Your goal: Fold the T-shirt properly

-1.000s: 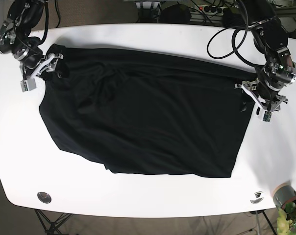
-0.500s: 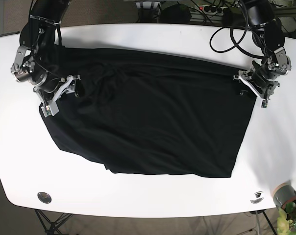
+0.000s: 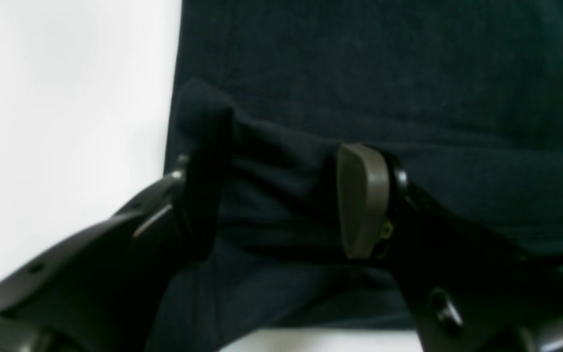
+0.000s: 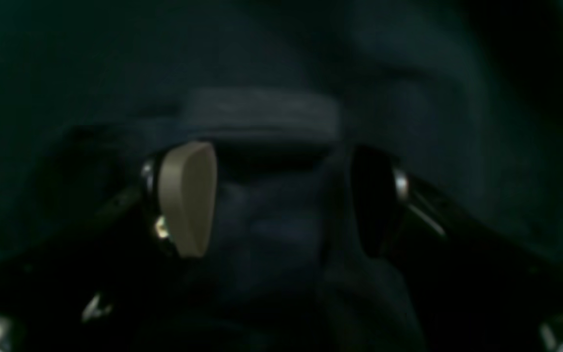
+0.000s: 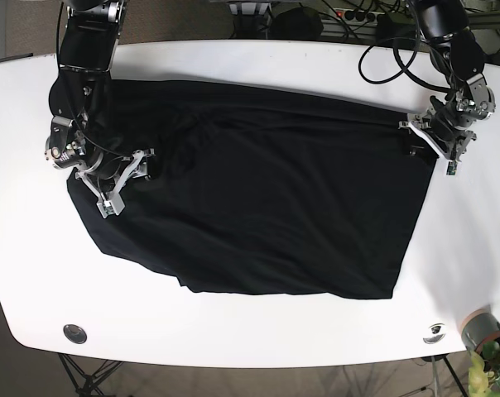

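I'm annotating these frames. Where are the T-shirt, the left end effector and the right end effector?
T-shirt (image 5: 266, 207): base view, middle of the black fabric.
left end effector (image 3: 281, 195): left wrist view, midway between its fingertips.
right end effector (image 4: 281, 200): right wrist view, midway between its fingertips.

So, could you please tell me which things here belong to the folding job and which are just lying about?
For the job:
black T-shirt
left tool, open at the shirt's edge
right tool, open over the fabric

Lying about:
grey cup
plant
cables
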{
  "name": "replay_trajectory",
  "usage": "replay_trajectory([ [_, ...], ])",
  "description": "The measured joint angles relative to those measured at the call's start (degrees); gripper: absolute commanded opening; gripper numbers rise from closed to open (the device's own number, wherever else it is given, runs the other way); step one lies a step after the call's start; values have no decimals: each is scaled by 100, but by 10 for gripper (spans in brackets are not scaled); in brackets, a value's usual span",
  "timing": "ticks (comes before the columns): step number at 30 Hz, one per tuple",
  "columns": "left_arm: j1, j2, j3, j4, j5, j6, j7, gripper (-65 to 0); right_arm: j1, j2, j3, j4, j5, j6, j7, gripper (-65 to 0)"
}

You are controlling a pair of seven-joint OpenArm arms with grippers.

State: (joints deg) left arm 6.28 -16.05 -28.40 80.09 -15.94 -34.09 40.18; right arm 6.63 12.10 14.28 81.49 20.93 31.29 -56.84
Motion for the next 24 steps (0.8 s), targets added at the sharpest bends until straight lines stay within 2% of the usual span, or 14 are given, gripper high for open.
replay_trajectory([
  [6,107,-4,2,24,-26,0,-68,-311,85,-35,-35,-219,22,-15,114,-235],
  [10,136,-2,-4,50,-44,0,-79,-311,63,-28,-341,-216,39,-15,190,-258],
  [11,138,-2,-4,50,-46,0,-79,-311,66,-37,-402,-214,37,-9,201,-281],
  [14,197,-4,-4,48,-66,0,-105,-311,66,-120,-496,-212,44,24,238,-409],
  [16,247,-17,-4,57,-74,0,-157,-311,68,-201,-485,-219,20,20,264,-517],
  [19,297,-22,-11,63,-96,0,-225,-311,68,-229,-487,-221,11,17,317,-618],
  [24,343,-105,-4,59,-118,-26,-212,-311,55,-208,-476,-79,31,-20,315,-625],
])
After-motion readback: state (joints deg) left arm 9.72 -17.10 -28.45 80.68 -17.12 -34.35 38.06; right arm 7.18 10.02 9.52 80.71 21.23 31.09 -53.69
